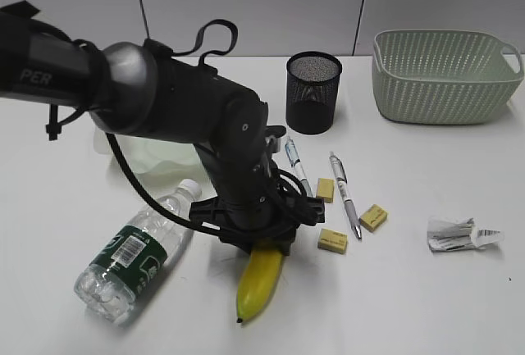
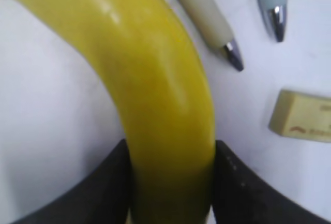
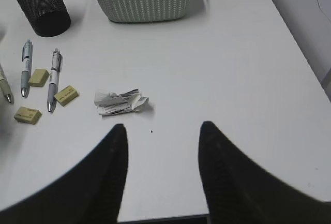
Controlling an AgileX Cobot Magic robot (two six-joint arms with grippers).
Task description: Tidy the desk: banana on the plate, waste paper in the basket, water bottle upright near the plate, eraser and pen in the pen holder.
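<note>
My left gripper (image 1: 264, 244) is shut on the yellow banana (image 1: 261, 283) at the front middle of the desk (image 1: 410, 306); in the left wrist view both jaws (image 2: 171, 149) press the banana's (image 2: 155, 69) sides. The plate (image 1: 156, 160) is partly hidden behind the left arm. The water bottle (image 1: 135, 252) lies on its side at the front left. Two pens (image 1: 344, 191) and three erasers (image 1: 332, 241) lie right of the banana. The pen holder (image 1: 312, 91) and the basket (image 1: 443, 76) stand at the back. My right gripper (image 3: 161, 128) is open and empty, held high over the front edge of the desk.
The desk's right edge (image 3: 305, 63) runs close beside the right gripper, and its front edge is below the jaws. The waste paper (image 1: 461, 234) lies alone at the right. A third pen tip (image 3: 6, 92) shows at the left edge of the right wrist view.
</note>
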